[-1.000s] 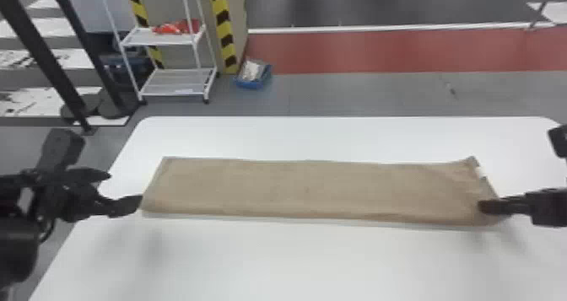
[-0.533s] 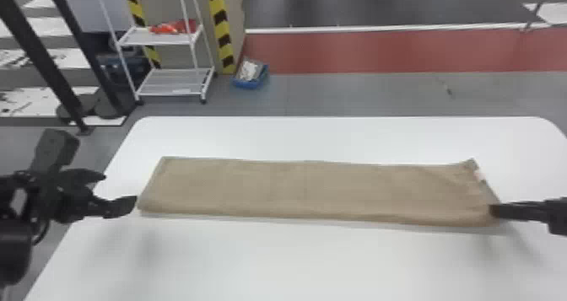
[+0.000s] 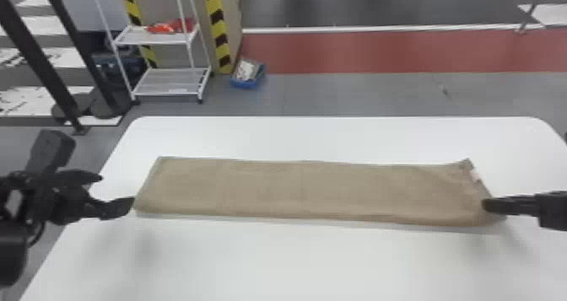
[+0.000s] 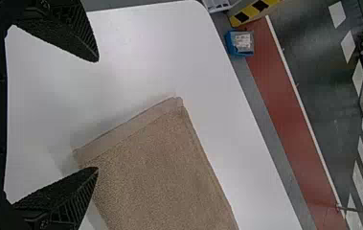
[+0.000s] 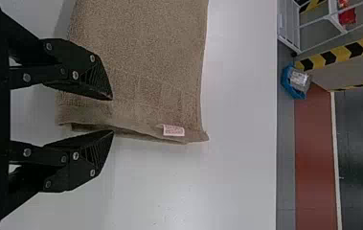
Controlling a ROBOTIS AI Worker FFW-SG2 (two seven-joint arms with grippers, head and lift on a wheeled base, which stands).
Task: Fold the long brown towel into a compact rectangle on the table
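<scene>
Seen from the head, the long, narrow, brown cloth towel [image 3: 303, 190] lies flat across the smooth white desk [image 3: 295, 262], stretching from nine o'clock to three, its small white label [image 5: 173, 130] at the far right corner, near two. The black, two-fingered left claw [image 4: 97, 114] is at nine o'clock, wide open, with one finger just beside the near corner; whether it touches I cannot tell. The black, two-fingered right claw [image 5: 113, 115] is at the three o'clock end, also open, its fingers parted on either side of the short edge, gripping nothing yet. That placing probably suits taking the end near its corner, so the layers lift together. The layered edge suggests the lengthwise fold is done; what remains, I judge, is shortening the strip. A shallow pinch could catch only the top layer.
</scene>
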